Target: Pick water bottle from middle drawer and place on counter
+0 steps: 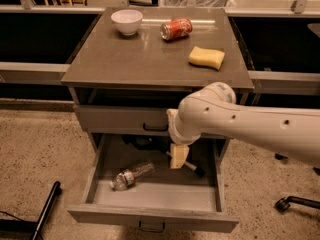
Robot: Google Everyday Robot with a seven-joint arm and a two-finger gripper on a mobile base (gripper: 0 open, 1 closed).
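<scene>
A speckled beige floor (35,149) surrounds a grey drawer cabinet, with dark shelving and a pale rail running behind it. The cabinet's tabletop (135,59) is a smooth grey-brown slab that overhangs the sides. It carries a white bowl (126,21) at the far left, a red soda can (176,28) lying on its side just right of the bowl, and a yellow sponge (206,57) nearer and to the right, well apart from both.

Below the slab there is a closed drawer front with a black handle (155,127). Under that, another drawer (160,191) is pulled out toward the near side, its plain grey tray open to view and a metal loop handle (151,227) on its front edge.

The water bottle (131,175) lies on its side in the left half of the tray, slanted from near left to far right (clear and crinkled, with a coloured label around its middle). It rests on the drawer floor and nothing holds it.

A thick white arm (240,126) reaches in from the right and bends down in front of the cabinet. The pincer (178,160) hangs from it into the far middle part of the open drawer, to the right of the bottle and apart from it. I cannot tell whether the pincer is spread or closed; it grips nothing that shows. Something dark (137,143) lies at the far back of the tray, too dim to name.

A black pole (46,210) slants across the floor at near left, and a chair caster (295,202) sits at near right.
</scene>
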